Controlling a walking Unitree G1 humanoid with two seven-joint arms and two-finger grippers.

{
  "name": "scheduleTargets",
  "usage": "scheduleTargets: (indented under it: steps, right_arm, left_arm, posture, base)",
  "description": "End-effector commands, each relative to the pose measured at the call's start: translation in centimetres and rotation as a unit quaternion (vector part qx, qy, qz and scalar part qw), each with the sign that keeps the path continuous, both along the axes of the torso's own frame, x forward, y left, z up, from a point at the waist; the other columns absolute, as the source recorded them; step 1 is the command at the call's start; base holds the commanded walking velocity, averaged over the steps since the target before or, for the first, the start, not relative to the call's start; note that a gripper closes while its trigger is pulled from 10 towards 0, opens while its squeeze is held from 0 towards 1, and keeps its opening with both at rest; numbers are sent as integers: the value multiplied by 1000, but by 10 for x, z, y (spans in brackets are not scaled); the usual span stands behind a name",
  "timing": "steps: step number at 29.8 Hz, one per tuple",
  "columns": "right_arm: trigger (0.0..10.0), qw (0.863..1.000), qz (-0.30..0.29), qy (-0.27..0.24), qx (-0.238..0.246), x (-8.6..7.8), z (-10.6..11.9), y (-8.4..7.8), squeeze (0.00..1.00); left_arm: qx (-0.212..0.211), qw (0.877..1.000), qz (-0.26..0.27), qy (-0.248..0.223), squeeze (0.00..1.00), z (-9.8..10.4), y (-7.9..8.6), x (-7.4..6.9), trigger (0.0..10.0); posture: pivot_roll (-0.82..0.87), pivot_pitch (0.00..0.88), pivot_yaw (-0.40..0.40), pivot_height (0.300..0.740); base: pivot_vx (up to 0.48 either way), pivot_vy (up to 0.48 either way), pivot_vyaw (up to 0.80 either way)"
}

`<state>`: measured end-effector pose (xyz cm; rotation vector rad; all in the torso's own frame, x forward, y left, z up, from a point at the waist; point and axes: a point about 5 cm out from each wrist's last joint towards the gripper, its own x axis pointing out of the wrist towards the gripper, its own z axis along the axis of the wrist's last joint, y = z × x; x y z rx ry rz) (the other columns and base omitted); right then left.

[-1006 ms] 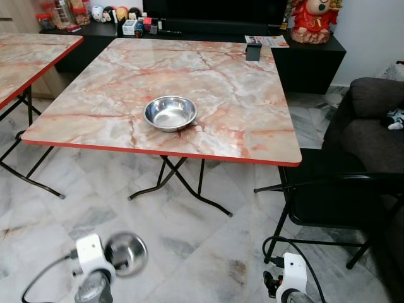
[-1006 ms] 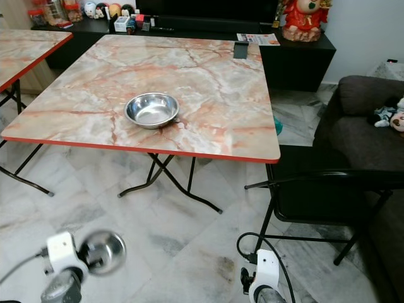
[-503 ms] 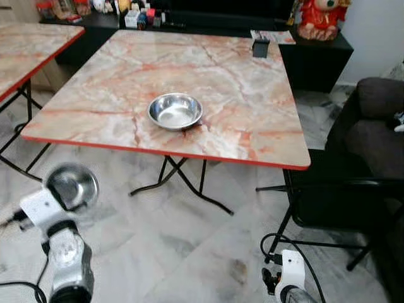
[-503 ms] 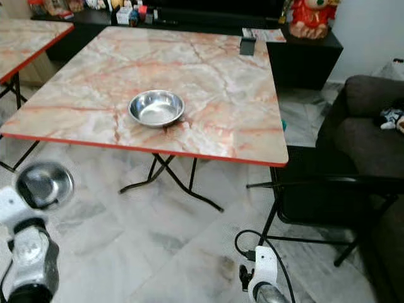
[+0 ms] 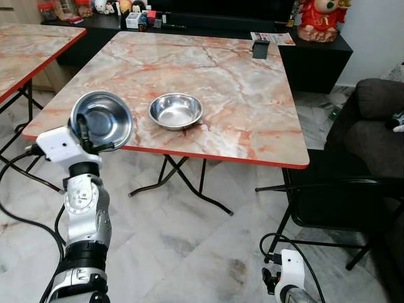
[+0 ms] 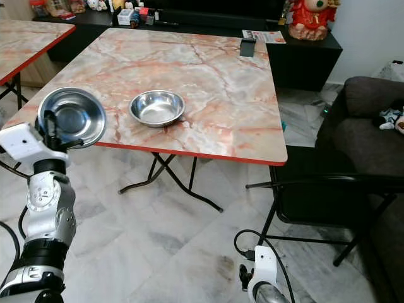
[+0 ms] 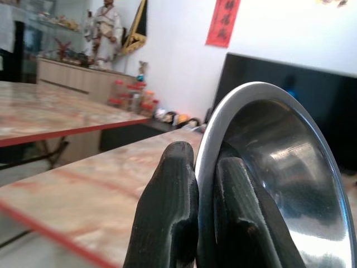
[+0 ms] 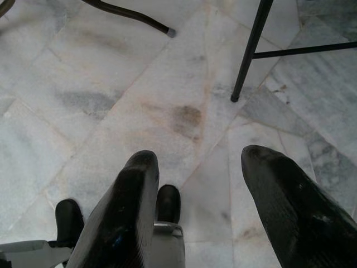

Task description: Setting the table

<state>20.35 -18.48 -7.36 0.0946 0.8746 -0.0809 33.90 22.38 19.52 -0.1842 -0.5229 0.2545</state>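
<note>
Landmark: a square marble-patterned folding table with a red edge, standing on a marble floor.
Left gripper: the left gripper is raised at the table's near-left corner, its two black fingers pinched on the rim of a steel bowl, one finger outside the rim and one inside.
Held bowl: the held bowl is tipped up on edge, with its hollow facing the camera, and overlaps the table's near-left edge in the head views; it is held clear above the tabletop.
Second bowl: a second steel bowl sits upright on the table, just beside the held bowl, towards the table's middle.
Right gripper: the right gripper hangs low, well apart from the table and near its right side, pointing at the floor, with its fingers spread wide and nothing between them.
Small dark object: a small dark object stands near the table's far-right corner.
Chair: a black folding chair stands just beside the table's right side.
Second table: a second table of the same pattern stands to the left of the landmark table.
Sofa: a dark sofa lies beyond the chair, further from the table.
</note>
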Motion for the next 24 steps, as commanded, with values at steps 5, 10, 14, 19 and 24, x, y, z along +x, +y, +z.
scheduleTargets:
  steps: [5, 10, 14, 19, 24]
  right_arm:
    - [10000, 1000, -9, 2, 2, -1, 0, -2, 0]
    - [10000, 1000, -17, -2, -2, 0, 1, -6, 0]
    - [10000, 1000, -15, -3, -1, 2, 1, -6, 0]
    - [10000, 1000, -9, -1, -1, 2, 2, -5, 0]
    - [10000, 1000, -7, -7, 4, 4, 2, -2, 0]
  left_arm:
    - [-11, 1000, -28, 5, 0, 2, -5, 7, 10000]
    - [-17, 999, -43, 6, 0, 2, -9, 9, 10000]
    - [-16, 999, -45, 6, 0, 3, -10, 11, 10000]
    - [-16, 999, -48, 4, 0, 4, -11, 11, 10000]
    - [-14, 998, -58, 4, 0, 6, -12, 13, 10000]
  posture:
    - [66, 81, -46, 740]
    - [76, 65, -50, 740]
    - [77, 51, -49, 740]
    - [76, 49, -49, 740]
    - [82, 40, -47, 740]
  base:
    - [0, 0, 0]
    - [0, 0, 0]
    - [133, 0, 0]
    - [316, 0, 0]
    - [337, 0, -230]
